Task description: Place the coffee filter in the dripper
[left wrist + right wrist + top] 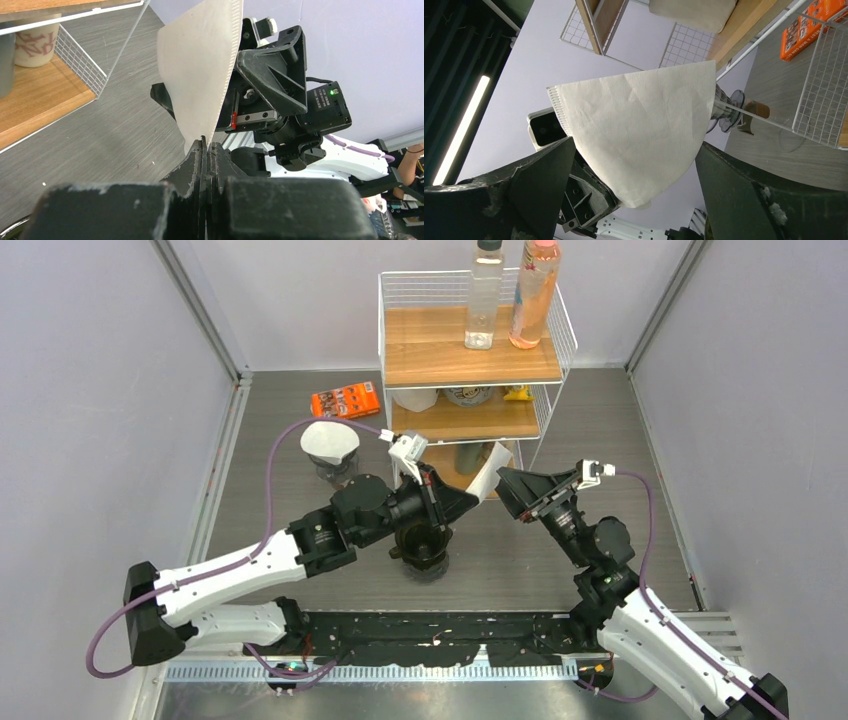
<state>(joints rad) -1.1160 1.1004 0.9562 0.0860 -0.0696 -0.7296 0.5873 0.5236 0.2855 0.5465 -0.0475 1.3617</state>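
My left gripper (pixel 462 502) is shut on the bottom tip of a white cone-shaped coffee filter (pixel 488 475) and holds it upright above the table; the pinch shows in the left wrist view (pixel 206 142), with the filter (pixel 200 75) rising from it. My right gripper (pixel 508 492) is open and faces the filter from the right. In the right wrist view the filter (pixel 639 125) hangs between its two fingers, apart from both. A glass dripper-like vessel (pixel 331 462) topped with white paper stands at the back left; it also shows in the right wrist view (pixel 726 112).
A wire rack with wooden shelves (pixel 440 350) stands at the back, with two bottles (pixel 484 295) on top and cups below. An orange box (pixel 345 400) lies left of it. A black round object (pixel 420 552) sits under my left wrist. Grey walls close in both sides.
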